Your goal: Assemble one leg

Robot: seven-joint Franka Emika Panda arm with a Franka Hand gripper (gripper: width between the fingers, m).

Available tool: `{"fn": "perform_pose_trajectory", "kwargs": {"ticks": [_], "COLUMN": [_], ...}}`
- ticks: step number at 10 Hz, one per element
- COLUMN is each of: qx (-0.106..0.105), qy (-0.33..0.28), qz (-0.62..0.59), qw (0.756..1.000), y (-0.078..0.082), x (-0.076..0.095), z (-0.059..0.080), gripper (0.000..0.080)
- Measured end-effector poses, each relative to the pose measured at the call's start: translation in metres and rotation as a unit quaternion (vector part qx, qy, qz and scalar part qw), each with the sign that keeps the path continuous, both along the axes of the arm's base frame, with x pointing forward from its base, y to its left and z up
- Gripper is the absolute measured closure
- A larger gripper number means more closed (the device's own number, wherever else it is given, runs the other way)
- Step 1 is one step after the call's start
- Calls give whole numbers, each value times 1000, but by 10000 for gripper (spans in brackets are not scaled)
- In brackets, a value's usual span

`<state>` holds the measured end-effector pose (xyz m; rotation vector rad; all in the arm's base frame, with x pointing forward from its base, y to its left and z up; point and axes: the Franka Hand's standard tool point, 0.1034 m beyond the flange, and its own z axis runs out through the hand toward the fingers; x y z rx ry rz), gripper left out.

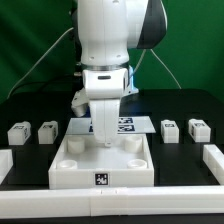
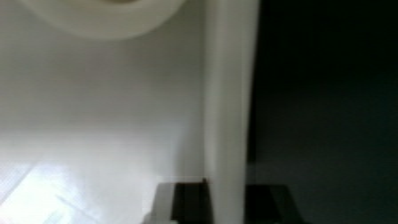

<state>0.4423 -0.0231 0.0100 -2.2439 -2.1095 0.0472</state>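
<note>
My gripper [image 1: 105, 112] is closing on the far rim of the large white square tabletop [image 1: 75, 178]. In the wrist view the rim [image 2: 231, 120] runs as a pale bar between my two dark fingers [image 2: 270, 203], with the gripper [image 2: 231, 203] closing around it. Below lies the tabletop [image 2: 89, 130], with one round socket [image 2: 116, 12] off to the side of the rim.
Small white tagged blocks lie on the black table at the exterior view's left [image 1: 17, 131] [image 1: 47, 131] and right [image 1: 170, 129] [image 1: 199, 129]. The marker board [image 1: 127, 124] lies behind the tabletop. White rails border the front [image 1: 110, 197] and the sides [image 1: 212, 157].
</note>
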Motion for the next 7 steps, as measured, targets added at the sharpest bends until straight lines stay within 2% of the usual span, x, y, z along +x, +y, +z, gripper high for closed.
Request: {"fn": "perform_pose_trajectory", "kwargs": {"ticks": [7], "qx": [0], "qy": [-3], "qz": [-1], "qw": [1000], "y": [0], "x": [1], "z": [0], "gripper": [735]}}
